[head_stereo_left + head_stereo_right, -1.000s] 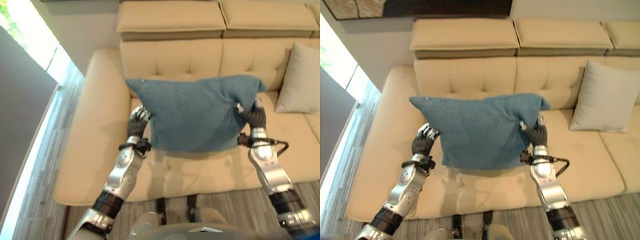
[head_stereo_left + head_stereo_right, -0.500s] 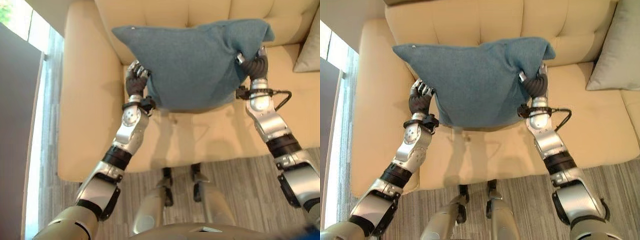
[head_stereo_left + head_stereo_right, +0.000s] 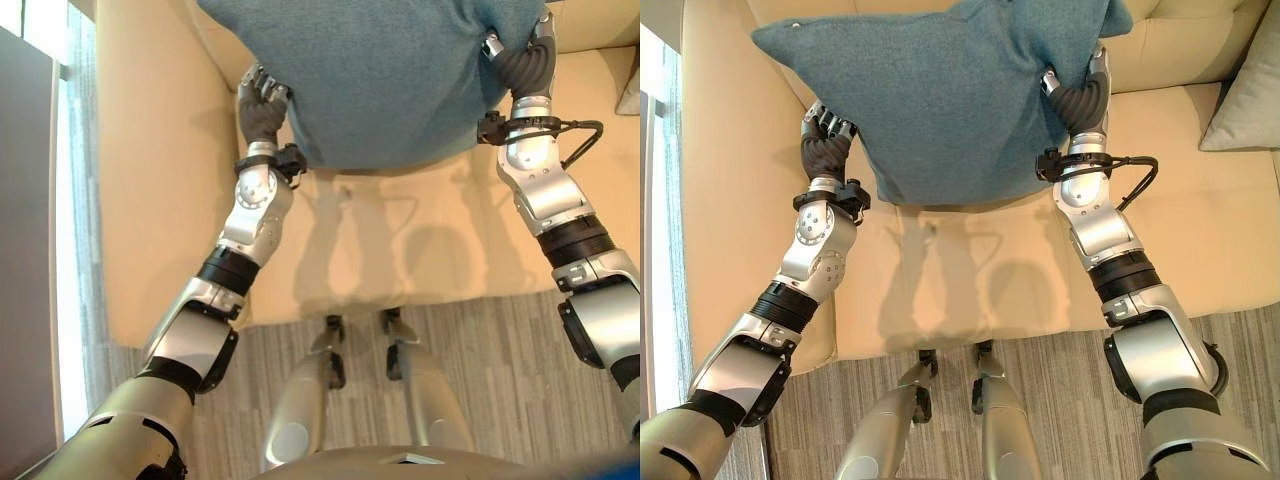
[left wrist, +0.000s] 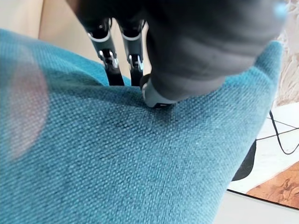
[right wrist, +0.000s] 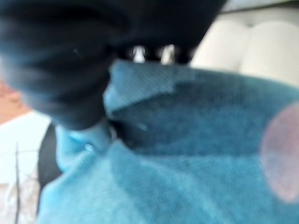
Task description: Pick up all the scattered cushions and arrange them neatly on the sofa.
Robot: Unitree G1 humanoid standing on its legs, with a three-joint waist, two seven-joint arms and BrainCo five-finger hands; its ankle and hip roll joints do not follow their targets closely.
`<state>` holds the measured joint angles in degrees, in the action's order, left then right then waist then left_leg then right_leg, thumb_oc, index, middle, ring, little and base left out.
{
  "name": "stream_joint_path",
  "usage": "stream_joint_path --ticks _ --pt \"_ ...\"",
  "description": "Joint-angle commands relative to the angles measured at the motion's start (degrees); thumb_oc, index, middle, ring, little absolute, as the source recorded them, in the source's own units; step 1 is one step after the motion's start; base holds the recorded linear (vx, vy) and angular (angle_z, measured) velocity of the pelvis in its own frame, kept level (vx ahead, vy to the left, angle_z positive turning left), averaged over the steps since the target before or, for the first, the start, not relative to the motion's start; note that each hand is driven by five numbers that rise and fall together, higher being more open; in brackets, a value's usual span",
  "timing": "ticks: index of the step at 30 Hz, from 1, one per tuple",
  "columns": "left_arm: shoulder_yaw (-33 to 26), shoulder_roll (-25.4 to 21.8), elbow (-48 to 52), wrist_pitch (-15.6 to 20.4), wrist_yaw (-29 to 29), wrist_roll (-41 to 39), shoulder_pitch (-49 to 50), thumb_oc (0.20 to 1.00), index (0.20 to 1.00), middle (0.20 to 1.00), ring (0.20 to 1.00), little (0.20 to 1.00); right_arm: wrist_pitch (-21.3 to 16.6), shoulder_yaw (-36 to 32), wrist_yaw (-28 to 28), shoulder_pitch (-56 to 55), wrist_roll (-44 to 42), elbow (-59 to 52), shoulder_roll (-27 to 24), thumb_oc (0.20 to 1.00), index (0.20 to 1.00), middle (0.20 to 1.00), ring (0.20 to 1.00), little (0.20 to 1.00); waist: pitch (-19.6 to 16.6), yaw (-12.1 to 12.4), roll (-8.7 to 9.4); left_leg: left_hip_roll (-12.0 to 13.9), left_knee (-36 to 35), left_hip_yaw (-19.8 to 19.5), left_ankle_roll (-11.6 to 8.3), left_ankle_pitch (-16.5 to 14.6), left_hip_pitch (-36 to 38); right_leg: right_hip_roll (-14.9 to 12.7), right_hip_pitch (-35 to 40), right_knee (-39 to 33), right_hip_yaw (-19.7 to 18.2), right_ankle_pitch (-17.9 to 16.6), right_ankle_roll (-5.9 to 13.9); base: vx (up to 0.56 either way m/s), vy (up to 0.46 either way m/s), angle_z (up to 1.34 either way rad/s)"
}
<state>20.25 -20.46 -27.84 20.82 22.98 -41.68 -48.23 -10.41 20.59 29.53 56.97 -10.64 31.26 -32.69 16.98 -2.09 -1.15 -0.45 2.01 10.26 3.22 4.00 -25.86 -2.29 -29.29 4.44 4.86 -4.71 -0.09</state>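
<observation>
A teal cushion [image 3: 940,90] hangs over the seat of the beige sofa [image 3: 970,280], held up between both hands. My left hand [image 3: 822,150] grips its left edge; in the left wrist view the thumb [image 4: 156,93] presses into the teal cloth [image 4: 140,158] with the fingers [image 4: 108,51] behind it. My right hand [image 3: 1080,100] is shut on the cushion's upper right corner, and the cloth [image 5: 196,163] bunches under it in the right wrist view. The cushion's top reaches the tufted backrest [image 3: 1160,40].
A light grey cushion [image 3: 1250,100] leans at the sofa's right end. The sofa's wide left armrest [image 3: 720,200] lies beside my left arm. Grey striped floor [image 3: 1060,400] runs along the sofa's front edge, and a bright window strip [image 3: 35,200] is at far left.
The camera has tipped down, so the whole picture has shifted. Both arms have stretched farther out over the seat, carrying the teal cushion toward the backrest. Both grips are unchanged.
</observation>
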Motion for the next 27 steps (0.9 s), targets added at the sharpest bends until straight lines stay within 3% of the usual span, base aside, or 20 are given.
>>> stream_joint_path --ticks 1,13,14,15,17,18,19,20,21,22,27 --pt "6.07 2.32 0.87 5.38 -2.37 2.3 -10.85 0.2 0.2 0.2 0.2 0.2 -5.29 2.71 -0.76 7.83 0.02 -1.77 3.16 0.2 0.2 0.2 0.2 0.2 -2.31 0.84 2.48 -0.14 7.55 -2.53 -3.87 -8.04 -5.09 -7.01 0.59 1.38 0.42 2.98 7.14 0.0 0.0 0.0" --pt "7.92 2.2 -4.95 4.21 -2.51 2.95 -15.55 0.2 0.2 0.2 0.2 0.2 -3.02 6.64 -0.3 12.14 1.18 8.61 3.52 0.2 0.2 0.2 0.2 0.2 -0.2 0.62 0.97 -0.52 7.77 -2.8 -3.84 -7.24 -8.18 -7.23 -3.39 2.51 0.12 2.59 7.16 0.0 0.002 -0.01" --pt "8.37 1.95 -5.46 3.97 -2.44 3.44 -16.07 0.2 0.2 0.2 0.2 0.2 -2.61 7.19 0.0 12.74 2.18 9.24 3.35 0.2 0.2 0.2 0.2 0.2 -0.55 0.73 0.64 -0.43 7.45 -3.4 -4.12 -8.84 -7.54 -6.97 -2.99 2.53 -0.34 3.96 7.55 0.0 0.0 0.0" --pt "8.59 1.63 -5.79 3.91 -2.17 4.03 -16.79 0.2 0.2 0.2 0.2 0.2 -2.18 7.55 0.41 13.65 3.32 9.84 3.07 0.2 0.2 0.2 0.2 0.2 -0.05 0.52 0.68 -0.55 7.38 -2.7 -3.76 -7.01 -8.45 -7.18 -3.97 2.4 -0.17 2.44 7.26 0.0 0.0 0.0" --pt "8.87 1.65 -6.33 3.78 -1.94 4.42 -17.62 0.2 0.2 0.2 0.2 0.2 -1.61 8.01 1.03 14.68 4.51 10.67 2.85 0.2 0.2 0.2 0.2 0.2 0.01 0.49 0.54 -0.57 7.22 -2.59 -3.73 -6.94 -8.54 -7.13 -4.1 2.31 -0.25 2.38 7.33 -0.05 0.006 -0.02" --pt "9.02 1.61 -6.88 3.83 -1.55 4.6 -18.43 0.282 0.282 0.282 0.282 0.282 -1.16 8.57 1.6 15.53 5.6 11.18 2.75 0.2 0.2 0.2 0.2 0.2 0.05 0.49 0.47 -0.58 6.99 -2.63 -3.71 -6.77 -8.66 -7.08 -4.39 2.23 -0.38 2.24 7.37 0.0 -0.002 -0.05" --pt "9.8 1.86 -9.53 3.5 0.47 5.86 -21.67 0.912 0.912 0.912 0.912 0.912 1.5 11.2 3.89 18.9 10.33 14.59 2.19 0.504 0.504 0.504 0.504 0.504 -0.01 0.44 0.4 -0.42 5.81 -2.99 -3.76 -5.86 -9.08 -6.76 -5.21 1.85 -0.68 1.84 7.54 0.09 -0.004 -0.05" --pt "9.79 1.87 -9.59 3.49 0.47 5.85 -21.73 1.0 1.0 1.0 1.0 1.0 1.5 11.25 3.89 18.99 10.32 14.7 2.22 0.799 0.799 0.799 0.799 0.799 -0.4 0.58 0.2 -0.34 5.57 -3.66 -4.06 -7.47 -8.35 -6.53 -4.64 1.88 -1.01 3.21 7.9 0.0 0.0 0.0" --pt "10.36 2.36 -11.3 3.35 1.56 6.49 -23.77 1.0 1.0 1.0 1.0 1.0 2.52 12.29 4.77 20.4 11.74 16.52 2.4 1.0 1.0 1.0 1.0 1.0 0.0 0.33 0.29 -0.33 5.2 -3.17 -3.93 -5.19 -9.26 -6.69 -5.48 1.74 -0.58 1.71 7.56 0.1 -0.012 0.0" --pt "10.75 2.64 -12.9 3.26 2.29 6.85 -25.28 1.0 1.0 1.0 1.0 1.0 3.21 13.29 5.46 21.57 12.63 18.19 2.57 1.0 1.0 1.0 1.0 1.0 -0.67 0.51 0.03 -0.21 4.15 -3.94 -4.34 -6.46 -8.5 -6.37 -4.94 1.6 -0.89 3.15 7.94 0.0 0.0 0.0" --pt "12.07 3.28 -21.46 2.13 5.2 7.54 -34.98 1.0 1.0 1.0 1.0 1.0 7.92 22.13 6.91 30.58 16.47 29.55 3.64 1.0 1.0 1.0 1.0 1.0 -1.66 0.29 -0.76 -0.44 -0.05 -4.45 -5.1 -3.7 -8.74 -5.96 -6.32 -0.24 -0.3 2.13 7.94 0.02 -0.005 0.0"
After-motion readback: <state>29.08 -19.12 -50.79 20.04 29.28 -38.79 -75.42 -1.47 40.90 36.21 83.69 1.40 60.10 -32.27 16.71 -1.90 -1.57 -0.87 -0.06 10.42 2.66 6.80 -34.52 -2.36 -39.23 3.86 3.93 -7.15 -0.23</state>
